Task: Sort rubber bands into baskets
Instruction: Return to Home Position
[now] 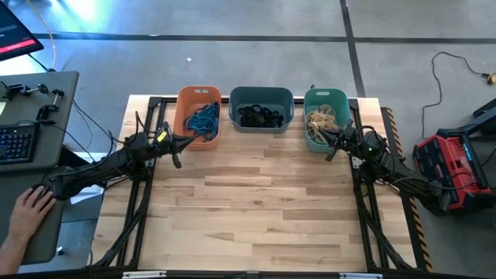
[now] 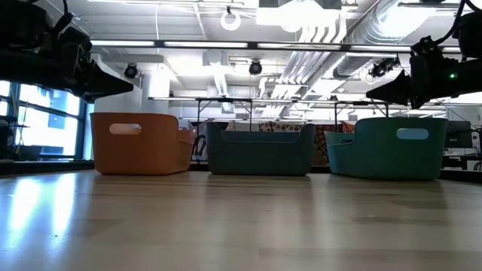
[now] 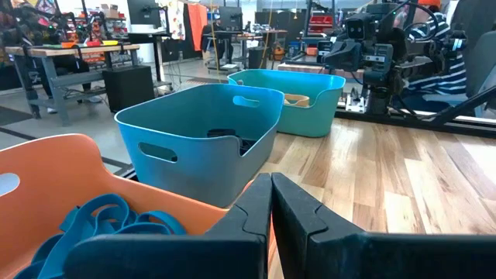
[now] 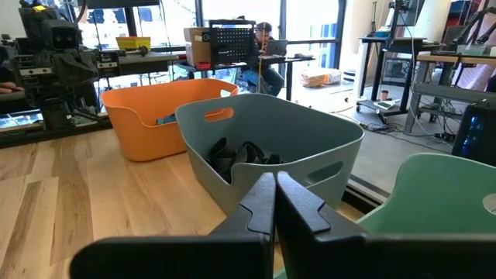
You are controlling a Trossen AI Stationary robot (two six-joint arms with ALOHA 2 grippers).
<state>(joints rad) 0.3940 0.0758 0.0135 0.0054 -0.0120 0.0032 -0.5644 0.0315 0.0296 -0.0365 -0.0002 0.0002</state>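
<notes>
Above the desk at ten o'clock, the left pincer is held pressed together before the orange basket, where blue bands are piled. At two o'clock the right pincer, also pressed together, is held by the teal basket of tan bands. Between the two, black bands are seen in the slate basket.

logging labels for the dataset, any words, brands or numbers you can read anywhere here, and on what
No text can be read in any view.
Monitor beside the table: screen content too small.
Keyboard: key marks too small.
Red case on the floor: no legible brand.
Yellow sign in the room: blurred.
Orange basket, slate basket, teal basket: no labels show.
</notes>
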